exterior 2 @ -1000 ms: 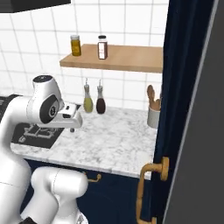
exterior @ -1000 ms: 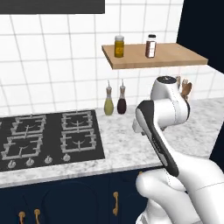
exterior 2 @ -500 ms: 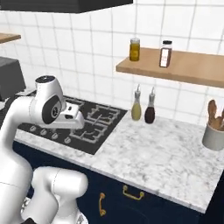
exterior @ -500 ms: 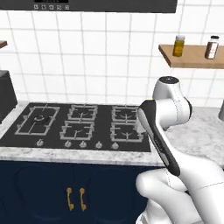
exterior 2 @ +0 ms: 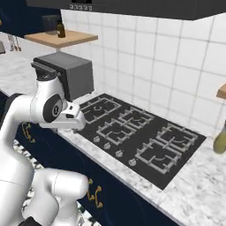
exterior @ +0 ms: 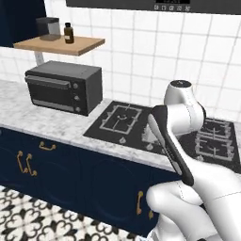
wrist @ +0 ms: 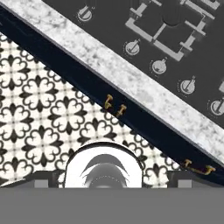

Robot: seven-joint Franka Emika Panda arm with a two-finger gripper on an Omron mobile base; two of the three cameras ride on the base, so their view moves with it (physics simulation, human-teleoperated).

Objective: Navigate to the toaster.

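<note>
**Robot base in front of the hob, toaster not yet found**

A white arm [exterior: 175,141] is folded over the front edge of a marble counter [exterior: 28,117]. Its gripper [exterior 2: 76,122] hangs above the counter edge beside a black gas hob [exterior: 127,120]. I cannot tell how far apart its fingers are. It looks empty.

Left of the hob stands a big dark toaster oven [exterior: 63,87]. Above it is a wooden shelf [exterior: 59,44] with a brown bottle [exterior: 68,33]. The hand view looks down on patterned floor tiles [wrist: 35,100].

Where the toaster stands cannot be told from here; it is probably further along the counter.

A toaster is likely a stiff, fairly light metal box with smooth, slippery sides. This task needs no hold, only driving close. If gripped, take the body's sides, not the lever.
</note>
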